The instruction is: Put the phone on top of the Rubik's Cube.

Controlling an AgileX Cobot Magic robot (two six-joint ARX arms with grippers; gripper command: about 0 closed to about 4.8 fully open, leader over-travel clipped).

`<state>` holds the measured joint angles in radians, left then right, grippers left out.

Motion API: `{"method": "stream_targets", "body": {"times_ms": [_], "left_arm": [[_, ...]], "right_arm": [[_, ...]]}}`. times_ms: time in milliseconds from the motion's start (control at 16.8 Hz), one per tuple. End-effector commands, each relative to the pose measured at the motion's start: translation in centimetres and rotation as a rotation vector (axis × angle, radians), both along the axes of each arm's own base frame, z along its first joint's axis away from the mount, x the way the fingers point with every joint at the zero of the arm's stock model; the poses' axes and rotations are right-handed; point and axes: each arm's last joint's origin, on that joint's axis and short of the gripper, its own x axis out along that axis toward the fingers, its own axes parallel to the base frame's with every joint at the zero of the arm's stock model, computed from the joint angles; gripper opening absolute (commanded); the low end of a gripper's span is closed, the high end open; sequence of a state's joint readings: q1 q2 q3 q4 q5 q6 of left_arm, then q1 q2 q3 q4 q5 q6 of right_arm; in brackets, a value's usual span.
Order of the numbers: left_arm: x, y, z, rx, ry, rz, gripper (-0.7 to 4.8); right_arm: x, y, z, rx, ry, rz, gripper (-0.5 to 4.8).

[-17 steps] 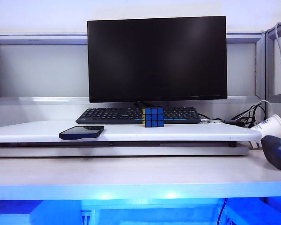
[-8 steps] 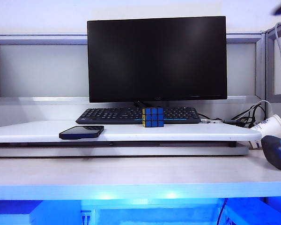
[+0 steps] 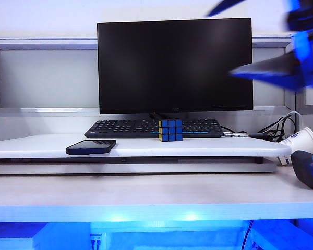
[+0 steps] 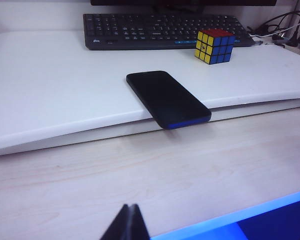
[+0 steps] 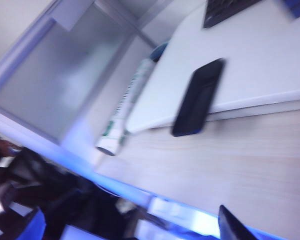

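Observation:
The black phone (image 3: 91,147) lies flat on the white raised shelf (image 3: 41,146), left of centre, one end overhanging the shelf's front edge (image 4: 167,99) (image 5: 197,97). The Rubik's Cube (image 3: 170,130) stands on the shelf in front of the keyboard, to the phone's right (image 4: 215,46). My right gripper (image 3: 219,44) is a blur high at the upper right, far above both, its two fingers spread wide and empty; both fingers show in the right wrist view. My left gripper (image 4: 130,206) is shut and empty over the desk, short of the phone.
A dark monitor (image 3: 175,65) and black keyboard (image 3: 151,126) stand behind the cube. A tipped paper cup (image 3: 302,139), a dark mouse (image 3: 308,167) and cables (image 3: 276,127) lie at the right. A white and green tube (image 5: 122,115) lies beside the shelf's end.
My right arm has swung up into the exterior view's upper right, and its fingers have spread apart. Phone, cube and left gripper have stayed in place.

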<state>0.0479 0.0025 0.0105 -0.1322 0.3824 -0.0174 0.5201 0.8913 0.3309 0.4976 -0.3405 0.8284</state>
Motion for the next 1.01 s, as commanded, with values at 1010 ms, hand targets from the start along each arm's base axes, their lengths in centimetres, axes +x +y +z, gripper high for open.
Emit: {"method": "stream_targets", "body": {"times_ms": [1010], "left_arm": [[0.0, 0.0, 0.0, -0.020, 0.007, -0.002, -0.03]], "right_arm": [[13.7, 15.5, -8.5, 0.189, 0.384, 0.155, 4.79]]}}
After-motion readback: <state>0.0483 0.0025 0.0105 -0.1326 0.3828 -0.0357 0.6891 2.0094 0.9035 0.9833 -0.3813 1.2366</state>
